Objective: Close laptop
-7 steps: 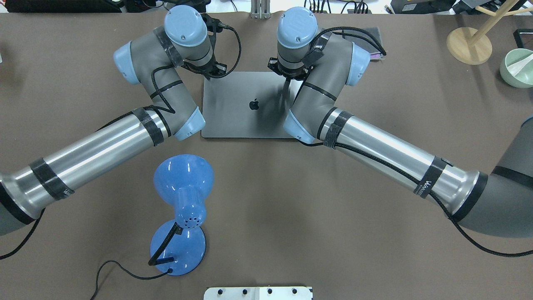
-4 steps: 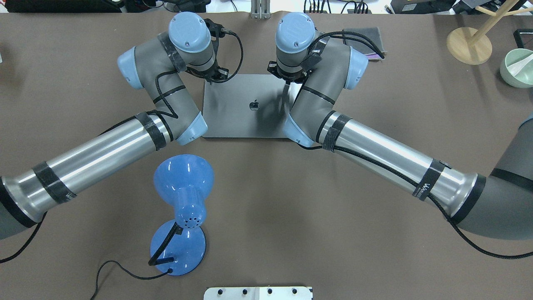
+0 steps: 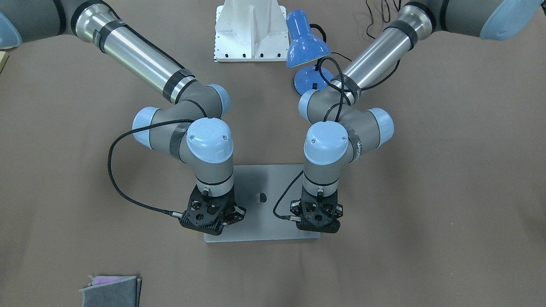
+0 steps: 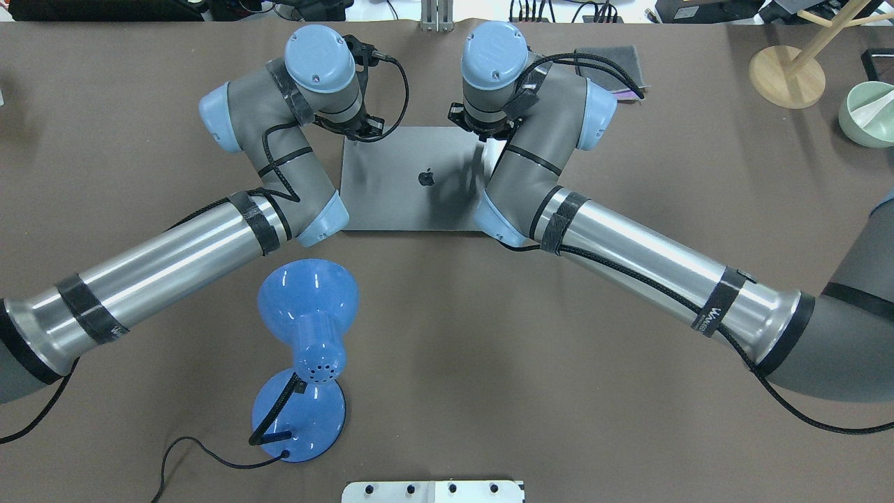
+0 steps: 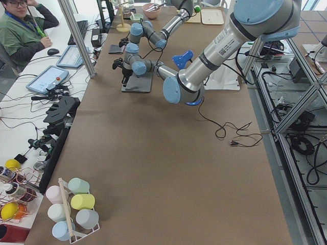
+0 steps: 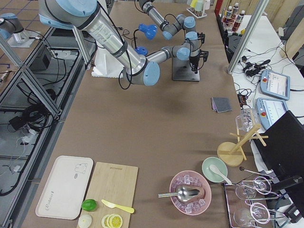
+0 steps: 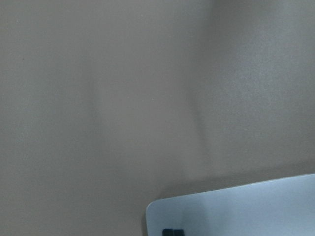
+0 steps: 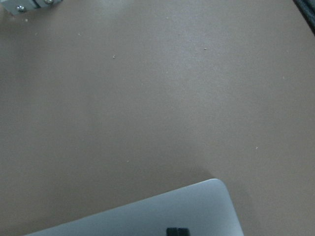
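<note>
- Since a second ago both wrists have slid a little towards the robot in the overhead view, and the far edge of the lid has dropped with them, so the lid now looks shorter.
- The left claw [image 4: 357, 131] stands over the far left corner of the lid, pointing down. Its wrist camera shows only one small dark tip against the metal, so I cannot tell how wide the claw is parted. It has hold of nothing that shows.
- The right claw [image 4: 480, 137] stands the same way over the far right corner. Again only one dark tip shows on the lid, so its opening cannot be told.
- The laptop [image 4: 412, 202] lies between the two arms in the far middle of the tabletop [image 4: 559, 391]. Its lid is down flat, with the dark logo facing up.
- A blue lamp [image 4: 307, 335] stands nearer the robot, on its left, apart from the laptop.
- A grey pouch [image 3: 111, 291] lies well off to the right, by the far edge.
</note>
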